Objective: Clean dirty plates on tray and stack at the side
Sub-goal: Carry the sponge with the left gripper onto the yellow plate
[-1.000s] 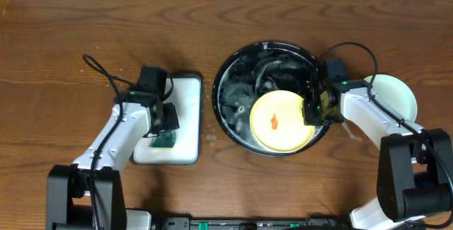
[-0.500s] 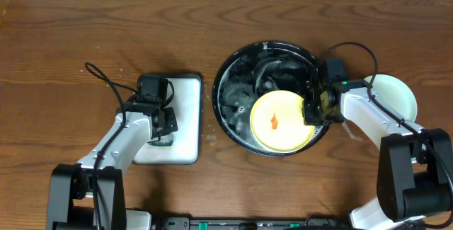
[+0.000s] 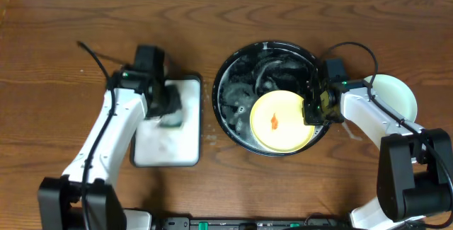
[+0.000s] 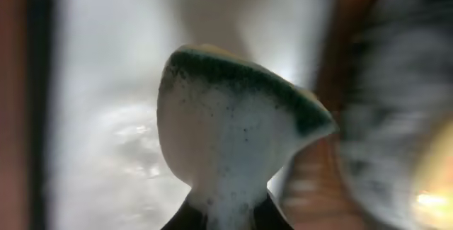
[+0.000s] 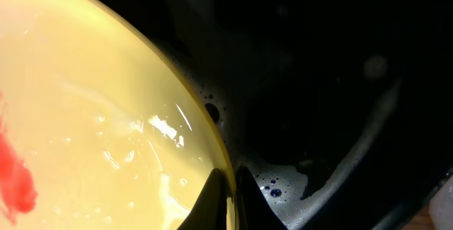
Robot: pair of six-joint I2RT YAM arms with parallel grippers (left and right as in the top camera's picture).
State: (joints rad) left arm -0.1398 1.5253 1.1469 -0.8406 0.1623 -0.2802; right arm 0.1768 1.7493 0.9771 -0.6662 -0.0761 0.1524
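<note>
A pale yellow plate (image 3: 283,127) with a red smear (image 3: 274,122) lies tilted in the foamy black tray (image 3: 228,74). My right gripper (image 3: 309,110) is shut on the plate's right rim. Up close, its fingers pinch the yellow plate's (image 5: 92,110) edge at my right gripper (image 5: 228,198), with the smear (image 5: 15,180) at the left and soapy tray (image 5: 340,81) behind. My left gripper (image 3: 168,108) is shut on a foamy green sponge (image 4: 233,117) that rises from my left gripper (image 4: 226,219), held above the white tray (image 3: 166,148). A mint-green plate (image 3: 398,92) sits on the table at the right.
The white rectangular tray (image 4: 99,117) lies left of the black tray, with a narrow strip of wood tabletop (image 3: 207,127) between them. Cables loop off both arms. The mint-green plate lies partly under my right arm.
My left gripper closed on the sponge, lifted it off the white tray and swung it toward the tray's back right. The right arm and yellow plate have not moved.
</note>
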